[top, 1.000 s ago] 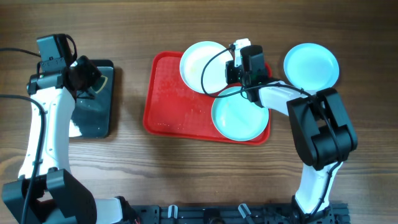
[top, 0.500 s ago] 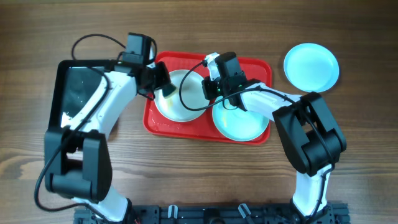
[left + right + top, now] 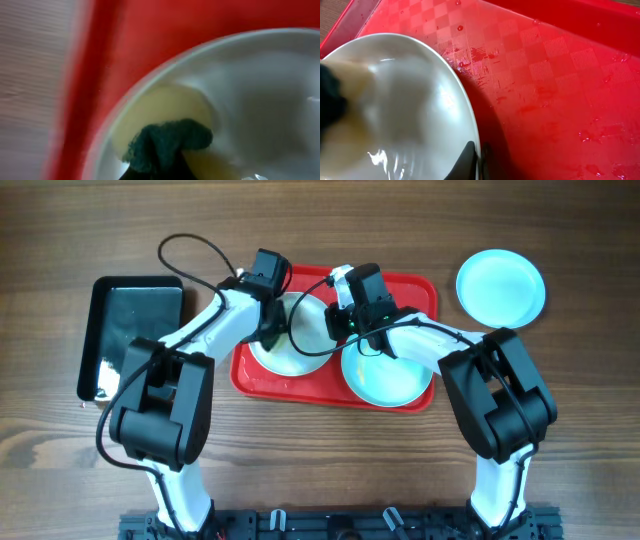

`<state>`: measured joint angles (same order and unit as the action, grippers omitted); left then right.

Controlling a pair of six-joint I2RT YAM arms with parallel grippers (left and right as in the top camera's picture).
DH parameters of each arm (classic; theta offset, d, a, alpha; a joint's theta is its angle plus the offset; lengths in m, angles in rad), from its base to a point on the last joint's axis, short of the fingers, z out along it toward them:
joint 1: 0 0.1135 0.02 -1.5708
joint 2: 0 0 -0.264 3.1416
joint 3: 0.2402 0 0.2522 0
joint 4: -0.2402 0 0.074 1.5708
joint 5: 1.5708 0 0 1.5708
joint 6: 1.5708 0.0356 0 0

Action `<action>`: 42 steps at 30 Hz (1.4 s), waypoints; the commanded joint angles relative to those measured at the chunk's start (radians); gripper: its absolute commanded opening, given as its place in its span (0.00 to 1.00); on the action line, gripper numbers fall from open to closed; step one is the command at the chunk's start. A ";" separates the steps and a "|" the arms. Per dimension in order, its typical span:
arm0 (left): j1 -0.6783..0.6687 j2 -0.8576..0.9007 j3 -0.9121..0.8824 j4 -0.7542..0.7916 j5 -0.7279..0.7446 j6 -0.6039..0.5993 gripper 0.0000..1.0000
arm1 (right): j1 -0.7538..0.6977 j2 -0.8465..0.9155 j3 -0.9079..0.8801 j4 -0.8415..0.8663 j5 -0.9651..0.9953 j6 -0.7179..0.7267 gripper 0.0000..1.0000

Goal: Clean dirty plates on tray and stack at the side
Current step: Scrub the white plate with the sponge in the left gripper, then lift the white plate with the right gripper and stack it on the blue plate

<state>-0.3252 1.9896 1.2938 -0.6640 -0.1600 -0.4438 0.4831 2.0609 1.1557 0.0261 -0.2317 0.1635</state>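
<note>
Red checkered tray (image 3: 560,65); white plate (image 3: 310,350); turquoise plates (image 3: 385,375) (image 3: 501,285); black tray (image 3: 130,330); brown wood-grain table (image 3: 580,430).

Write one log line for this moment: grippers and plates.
left gripper: sponge on white plate; right gripper: pinching rim; red tray: white plate, near turquoise plate; table: far turquoise plate

TABLE SCENE: The tray (image 3: 290,392) sits at the centre of the table (image 3: 560,430) and carries two plates. A first plate (image 3: 300,350) lies in the tray's left half, about midway between its far and near rims. A second plate (image 3: 385,375) lies in its near right corner, just beside the first. A third plate (image 3: 501,285) rests on the table off the tray's far right corner, apart from it. A smaller tray (image 3: 140,310) lies well to the tray's left. The left gripper (image 3: 268,325) hangs over the first plate's left part, pinching a sponge that rests inside that plate. The right gripper (image 3: 338,320), above the tray's middle, clasps the same plate's right rim.
</note>
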 commanded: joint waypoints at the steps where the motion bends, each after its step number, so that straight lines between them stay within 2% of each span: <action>1: 0.027 0.026 -0.029 -0.055 -0.302 0.047 0.04 | 0.002 0.022 -0.003 -0.013 0.028 0.004 0.04; 5: 0.030 -0.132 -0.029 -0.040 -0.250 0.040 0.04 | 0.002 0.022 -0.003 -0.013 0.028 0.004 0.04; 6: 0.031 -0.195 -0.029 -0.010 -0.100 0.040 0.04 | 0.002 0.022 -0.003 -0.013 0.028 0.005 0.04; 8: 0.027 -0.211 -0.033 0.053 0.302 0.040 0.04 | 0.002 0.022 -0.003 -0.012 0.028 0.005 0.04; 9: 0.020 -0.197 -0.034 0.055 0.348 0.040 0.04 | 0.002 0.022 -0.003 -0.012 0.028 0.005 0.04; 12: -0.020 -0.082 -0.050 0.050 0.328 0.046 0.04 | 0.002 0.022 -0.003 -0.009 0.028 0.005 0.04; 17: 0.036 -0.043 -0.051 -0.053 -0.076 0.044 0.04 | 0.002 0.016 0.021 -0.010 0.028 0.004 0.04; 19: 0.065 -0.049 -0.050 -0.066 -0.142 0.044 0.04 | 0.002 -0.007 0.025 -0.009 0.029 0.003 0.04; 21: 0.117 -0.107 -0.049 -0.066 -0.083 0.043 0.04 | 0.002 -0.050 0.025 -0.016 0.043 -0.007 0.04; 23: 0.190 -0.222 -0.049 -0.033 0.097 0.044 0.04 | 0.002 -0.083 0.025 -0.024 0.086 -0.053 0.04; 24: 0.261 -0.329 -0.049 0.014 0.232 0.044 0.04 | 0.002 -0.103 0.025 -0.032 0.086 -0.087 0.04; 26: 0.365 -0.456 -0.049 0.066 0.306 0.043 0.04 | 0.002 -0.140 0.025 -0.036 0.086 -0.131 0.04; 29: 0.537 -0.530 -0.050 0.081 0.171 0.044 0.04 | 0.011 -0.239 0.025 -0.040 0.100 -0.299 0.04; 31: 0.617 -0.492 -0.052 0.061 0.152 0.043 0.04 | 0.053 -0.323 0.025 -0.043 0.283 -0.436 0.04; 34: 0.660 -0.362 -0.052 0.055 0.151 0.043 0.04 | 0.211 -0.449 0.025 -0.011 0.632 -0.764 0.04; 36: 0.661 -0.265 -0.052 0.069 0.151 0.043 0.04 | 0.314 -0.464 0.025 0.042 0.881 -1.091 0.04; 38: 0.666 -0.233 -0.052 0.082 0.150 0.044 0.04 | 0.364 -0.464 0.024 0.054 0.985 -1.304 0.04; 39: 0.673 -0.229 -0.052 0.087 0.142 0.043 0.04 | 0.378 -0.464 0.024 0.068 0.995 -1.352 0.04; 42: 0.692 -0.212 -0.052 0.134 0.124 0.044 0.04 | 0.394 -0.464 0.024 0.094 0.994 -1.365 0.04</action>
<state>0.3489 1.7630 1.2427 -0.5514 -0.0116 -0.4046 0.8661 1.6115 1.1652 0.1066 0.7082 -1.1297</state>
